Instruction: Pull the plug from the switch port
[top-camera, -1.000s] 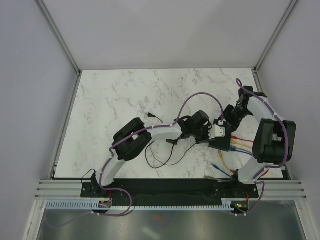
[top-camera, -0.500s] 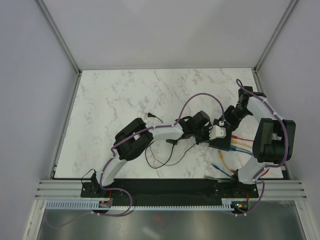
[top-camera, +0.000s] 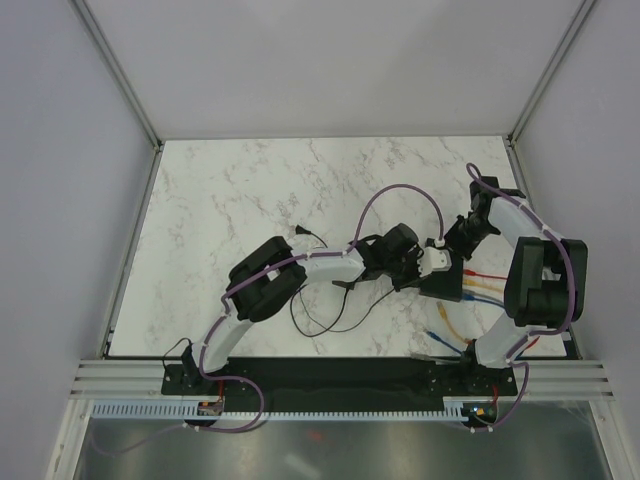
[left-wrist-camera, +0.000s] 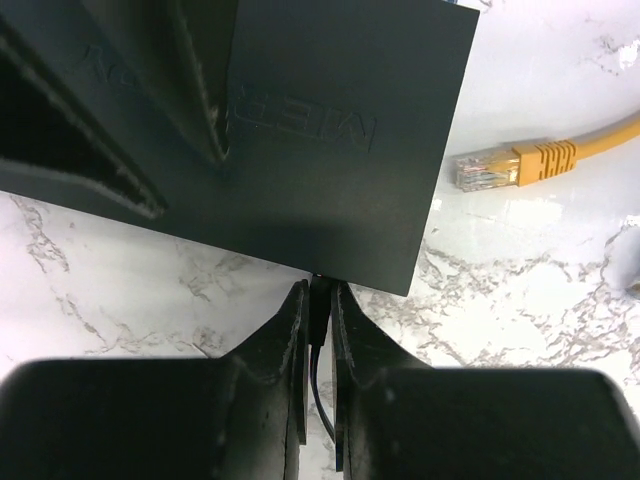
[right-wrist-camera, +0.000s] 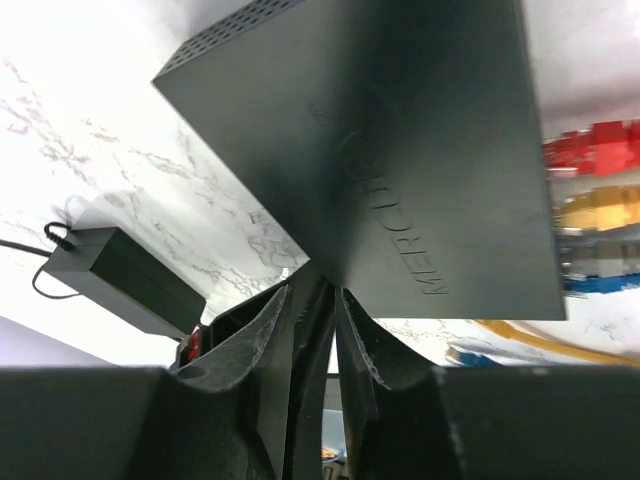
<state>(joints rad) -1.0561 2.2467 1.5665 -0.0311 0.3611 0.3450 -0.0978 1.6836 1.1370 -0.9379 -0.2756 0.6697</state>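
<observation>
The switch is a flat black box; it shows in the top view and the right wrist view. A small black plug with a thin black cord sits in its left edge. My left gripper is shut on that plug, fingertips against the switch's edge; in the top view the left gripper is at the switch's left side. My right gripper is closing on a corner of the switch; in the top view the right gripper is at its far side.
A loose yellow network cable plug lies on the marble in front of the switch. Red, yellow and blue cables run along the switch's socket edge. A black power brick with its thin cord lies to the left.
Both grippers and the switch have hardly shifted across the table. The right forearm has swung a little inward. Both grippers have closed further.
</observation>
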